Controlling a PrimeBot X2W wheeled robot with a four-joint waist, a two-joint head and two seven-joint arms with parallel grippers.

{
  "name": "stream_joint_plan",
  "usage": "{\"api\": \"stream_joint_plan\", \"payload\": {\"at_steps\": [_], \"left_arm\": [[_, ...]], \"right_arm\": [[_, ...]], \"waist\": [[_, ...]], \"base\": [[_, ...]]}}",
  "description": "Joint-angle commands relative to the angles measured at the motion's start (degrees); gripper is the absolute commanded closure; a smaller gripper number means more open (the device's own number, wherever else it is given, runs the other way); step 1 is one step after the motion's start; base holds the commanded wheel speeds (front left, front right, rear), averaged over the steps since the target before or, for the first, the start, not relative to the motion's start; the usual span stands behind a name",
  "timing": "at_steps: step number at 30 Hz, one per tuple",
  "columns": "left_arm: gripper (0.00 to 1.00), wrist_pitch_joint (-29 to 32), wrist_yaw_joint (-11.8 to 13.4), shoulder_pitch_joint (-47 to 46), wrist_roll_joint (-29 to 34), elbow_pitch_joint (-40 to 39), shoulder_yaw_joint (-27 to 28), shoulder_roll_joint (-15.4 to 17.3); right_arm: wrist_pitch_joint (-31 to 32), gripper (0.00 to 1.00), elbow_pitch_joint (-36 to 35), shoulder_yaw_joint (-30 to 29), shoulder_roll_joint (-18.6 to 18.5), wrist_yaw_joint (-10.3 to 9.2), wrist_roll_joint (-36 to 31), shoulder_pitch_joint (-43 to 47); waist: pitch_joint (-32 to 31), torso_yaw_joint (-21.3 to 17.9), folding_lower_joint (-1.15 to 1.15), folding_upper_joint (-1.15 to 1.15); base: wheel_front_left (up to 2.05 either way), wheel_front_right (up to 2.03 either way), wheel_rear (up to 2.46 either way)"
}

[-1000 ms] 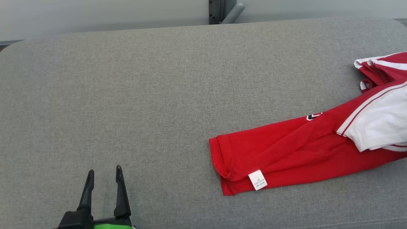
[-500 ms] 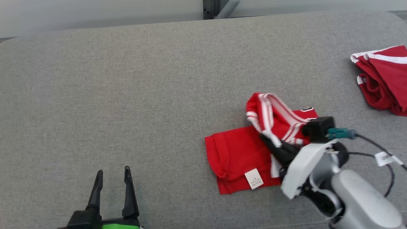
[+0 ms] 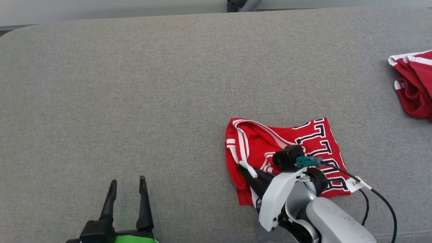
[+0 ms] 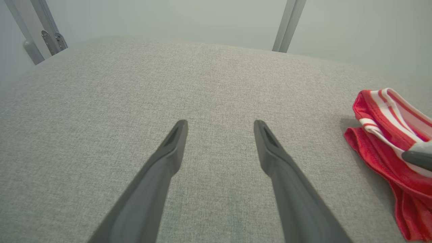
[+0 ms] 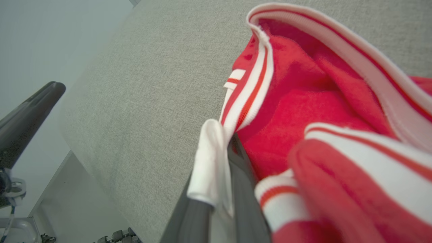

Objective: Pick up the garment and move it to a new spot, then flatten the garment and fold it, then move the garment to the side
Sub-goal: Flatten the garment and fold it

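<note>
Robot's right gripper (image 3: 243, 168) pinching a red garment (image 3: 290, 141) on a grey padded surface (image 3: 135, 84), left gripper (image 3: 127, 180) spread and empty

Nearest, at the lower left of the head view, the left gripper hangs over bare grey fabric, its two dark fingers held wide apart with nothing between them. At the lower right, the right gripper's fingers are pressed together on white striped trim at the near left edge of the red garment, which lies bunched right of centre, its dark-and-white block lettering facing up. A black cable (image 3: 381, 199) with a white tag loops from the right wrist. Farther back, at the right edge, a second red-and-white cloth (image 3: 413, 87) lies folded, well apart
</note>
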Motion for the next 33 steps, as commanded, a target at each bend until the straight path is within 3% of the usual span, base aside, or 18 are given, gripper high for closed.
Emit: {"api": "stream_joint_plan", "payload": {"at_steps": [1,2,3,4,10,17,24,29,33], "left_arm": [[0.00,-0.13,0.32,-0.31,-0.11,0.12,0.23,0.05],[0.00,-0.13,0.37,-0.36,-0.16,0.18,0.37,0.05],[0.00,-0.13,0.37,-0.36,-0.16,0.18,0.37,0.05],[0.00,-0.13,0.40,-0.41,-0.18,0.23,0.52,0.05],[0.00,-0.14,0.40,1.15,0.04,0.24,2.68,0.05],[0.00,-0.14,0.74,3.74,-0.81,-0.42,3.66,0.05],[0.00,-0.14,0.33,4.63,-0.48,-0.16,3.79,0.06],[0.00,-0.14,-0.73,5.50,1.51,0.87,4.97,0.06],[0.00,-0.14,-1.67,6.12,2.04,1.01,6.05,0.06]], "right_arm": [[-0.52,0.82,0.34,-0.09,0.28,0.00,-0.76,0.79],[-0.67,0.20,0.13,0.22,0.29,0.00,-0.86,0.86],[-0.67,0.20,0.13,0.22,0.29,0.00,-0.86,0.86],[-0.81,0.00,-0.28,0.60,0.11,0.00,-1.11,0.93],[-5.35,0.00,-9.07,-2.58,-2.50,-0.01,0.32,4.42],[-10.78,0.00,-15.32,-17.34,-5.22,0.00,-5.92,12.02],[-21.50,0.00,-10.29,-32.07,-4.29,-0.01,-22.27,17.26],[-24.56,0.00,-4.74,-37.88,-1.94,-0.03,-25.89,19.53],[-24.66,0.00,-4.15,-40.19,-0.25,-0.03,-26.46,21.08]], "waist": [[0.10,-0.05,0.00,0.29],[0.09,-0.11,0.00,0.29],[0.09,-0.11,0.00,0.29],[0.00,-0.21,0.00,0.29],[-2.68,-1.74,0.00,0.29],[-6.06,-4.31,0.00,0.29],[-8.40,-5.41,0.00,0.29],[-10.30,-5.19,0.00,0.29],[-11.80,-4.64,0.00,0.29]], "base": [[0.00,0.00,0.00],[0.00,0.00,0.00],[0.00,0.00,0.00],[0.00,0.00,0.00],[0.00,0.00,0.00],[0.00,0.00,0.00],[0.00,0.00,0.00],[0.00,0.00,0.00],[0.00,0.00,0.00]]}}
